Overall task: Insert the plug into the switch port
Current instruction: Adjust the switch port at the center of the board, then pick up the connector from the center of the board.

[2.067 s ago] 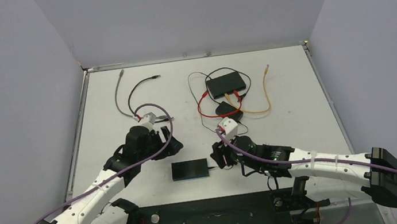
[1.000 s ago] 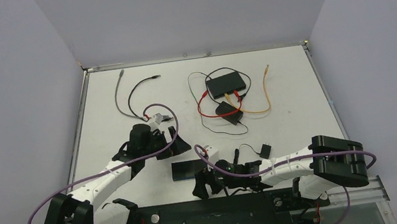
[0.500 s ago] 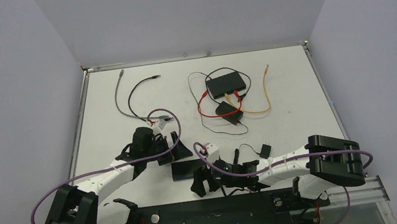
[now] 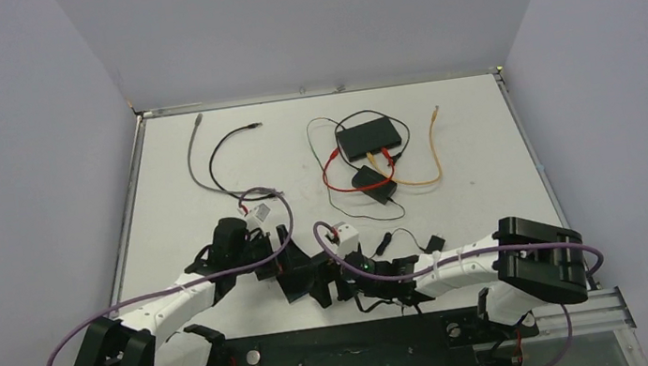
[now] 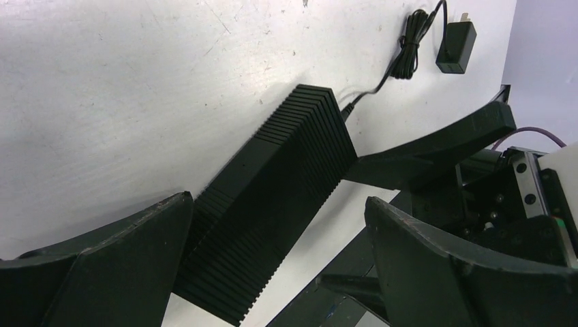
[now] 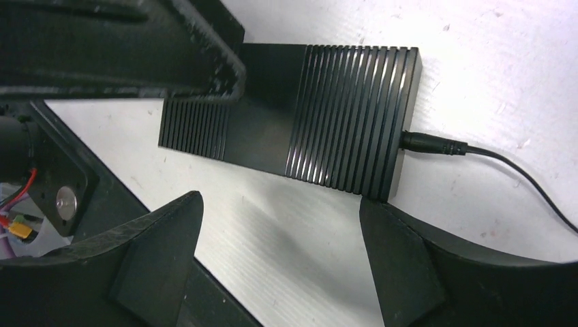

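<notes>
Switch [image 6: 293, 129] on scuffed white table [image 4: 483, 124], lavender walls [image 4: 308, 15]

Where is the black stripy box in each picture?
Top external: the stripy box is low in the middle, by the table's near edge, partly hidden.
Left wrist: it runs slantwise through the middle.
Right wrist: it lies flat in the upper middle.
Shared landmark: the thin black cord plugged into the box's end.

You see the switch [image 6: 293, 129] as matt black, its casing finely ribbed with a smooth band between. Your table [image 5: 102, 82] is matt white, scuffed and scratched. The fingers [image 6: 422, 272] look like dull black plastic, with worn edges.
</notes>
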### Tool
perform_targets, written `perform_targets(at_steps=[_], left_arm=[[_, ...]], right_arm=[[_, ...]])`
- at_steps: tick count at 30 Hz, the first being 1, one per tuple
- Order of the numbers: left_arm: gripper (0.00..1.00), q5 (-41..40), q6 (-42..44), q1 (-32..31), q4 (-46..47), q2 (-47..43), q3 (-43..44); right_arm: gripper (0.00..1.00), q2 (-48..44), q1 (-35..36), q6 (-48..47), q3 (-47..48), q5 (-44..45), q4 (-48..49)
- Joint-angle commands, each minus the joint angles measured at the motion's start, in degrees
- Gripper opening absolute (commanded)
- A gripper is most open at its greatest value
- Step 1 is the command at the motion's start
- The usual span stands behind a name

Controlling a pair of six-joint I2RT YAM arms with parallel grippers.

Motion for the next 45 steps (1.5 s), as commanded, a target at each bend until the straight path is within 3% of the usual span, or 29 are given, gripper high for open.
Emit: perform_targets(at_steps=[1,17,24,29,33,38,45], left_arm=[[0.97,1.78,-0.94,0.33,0.54,-2.52,-0.78],[0.97,0.65,-6.15,0.33,3.5,-7.53,-4.48],[0.97,-8.61,-6.8,0.47,-2.69,-18.04,-3.4],[0.97,-14.46,-5.61,1.01,-11.44,-25.38,-0.75],[0.97,-17.51,-3.93,1.25,-15.66,-28.79,1.62],[0.97,-19.03,-2.94,1.51,-18.4,-31.0,3.5],[0.97,-24.9,-2.37,1.66,-23.33,-34.26,7.47]], right_arm=[[0.81,1.88,-1.55,-1.6,2.63,1.29,3.59],[0.8,3.07,-5.55,-7.04,2.94,-1.87,3.54],[0.81,-4.26,-5.59,-10.62,2.86,0.32,-7.0],[0.81,-11.87,-5.72,-14.98,6.3,4.94,-18.32],[0.82,-14.56,-6.7,-18.18,10.1,7.72,-22.06],[0.82,-12.52,-9.23,-22.55,16.87,9.4,-23.74],[0.82,-2.12,-11.74,-26.78,28.07,11.04,-23.65]])
